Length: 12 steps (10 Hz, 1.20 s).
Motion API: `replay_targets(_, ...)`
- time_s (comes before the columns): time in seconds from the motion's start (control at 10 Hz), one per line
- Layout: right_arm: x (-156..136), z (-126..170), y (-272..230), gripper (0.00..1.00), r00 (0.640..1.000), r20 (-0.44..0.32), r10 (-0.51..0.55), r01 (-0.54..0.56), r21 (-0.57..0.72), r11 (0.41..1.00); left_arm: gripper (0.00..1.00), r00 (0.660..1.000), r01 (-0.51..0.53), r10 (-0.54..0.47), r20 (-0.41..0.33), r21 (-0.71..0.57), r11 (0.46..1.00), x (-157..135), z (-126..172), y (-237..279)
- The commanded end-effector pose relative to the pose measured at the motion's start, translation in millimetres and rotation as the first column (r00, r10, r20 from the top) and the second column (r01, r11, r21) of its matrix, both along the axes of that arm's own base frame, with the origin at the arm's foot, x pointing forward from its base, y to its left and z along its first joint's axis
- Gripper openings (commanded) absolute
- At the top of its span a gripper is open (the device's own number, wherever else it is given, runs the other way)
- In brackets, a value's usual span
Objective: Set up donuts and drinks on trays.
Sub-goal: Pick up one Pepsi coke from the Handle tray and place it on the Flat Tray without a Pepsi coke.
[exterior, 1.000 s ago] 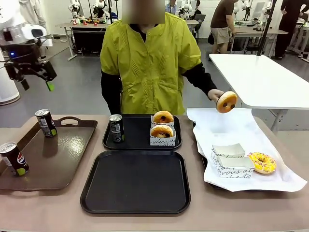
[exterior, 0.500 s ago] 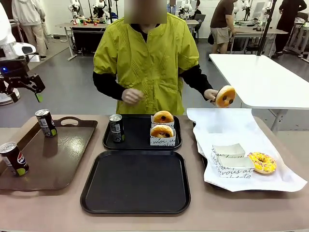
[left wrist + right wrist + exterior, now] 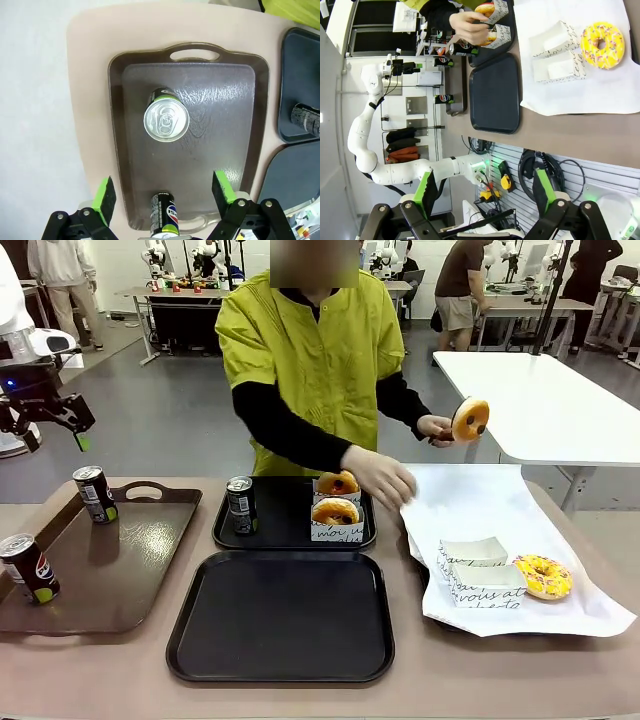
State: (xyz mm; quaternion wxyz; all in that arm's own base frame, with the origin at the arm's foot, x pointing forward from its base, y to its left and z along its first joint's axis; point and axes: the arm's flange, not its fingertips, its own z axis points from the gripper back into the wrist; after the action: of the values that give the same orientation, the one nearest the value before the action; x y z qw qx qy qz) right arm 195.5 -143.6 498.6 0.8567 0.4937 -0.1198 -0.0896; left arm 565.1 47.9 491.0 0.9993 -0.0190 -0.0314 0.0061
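Two black trays sit mid-frame in the front view. The near black tray (image 3: 280,615) lies bare, and the far black tray (image 3: 285,522) above it carries one can (image 3: 240,505) and two boxed donuts (image 3: 335,511). Two more cans (image 3: 95,494) stand on the brown tray (image 3: 150,550) at the left, making three cans in all. At the right, the white paper (image 3: 500,505) holds one yellow-iced donut (image 3: 542,576) and two empty boxes (image 3: 473,552). The person's raised hand (image 3: 437,427) holds a fourth donut (image 3: 470,420) at upper right. The other hand (image 3: 380,477) reaches over the far tray's rear donut. The left gripper (image 3: 55,438) hovers at upper left, jaws wide and empty; its wrist view looks down on the brown tray. The right gripper (image 3: 485,192) also stands wide, holding nothing.
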Motion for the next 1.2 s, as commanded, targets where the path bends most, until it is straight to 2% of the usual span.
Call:
replay_targets(0.0, 1, 0, 0, 1.00, 1.000, 0.016, 0.006, -0.006, 0.013, 1.000, 1.00, 1.000, 0.021, -0.021, 0.002, 0.024, 0.999, 3, -10, -9)
replay_targets(0.3, 1, 0, 0, 1.00, 1.000, 0.016, 0.006, -0.006, 0.013, 1.000, 1.00, 0.992, -0.007, -0.005, 0.125, 0.102, 0.995, 15, -37, -20)
replay_targets(0.5, 1, 0, 0, 1.00, 1.000, 0.016, 0.006, -0.006, 0.013, 1.000, 1.00, 0.990, -0.011, -0.006, 0.141, 0.122, 0.993, 23, -48, -18)
replay_targets(1.1, 1, 0, 0, 1.00, 1.000, 0.016, 0.006, -0.006, 0.013, 1.000, 1.00, 1.000, -0.024, 0.025, -0.010, 0.058, 0.998, 28, -79, -8)
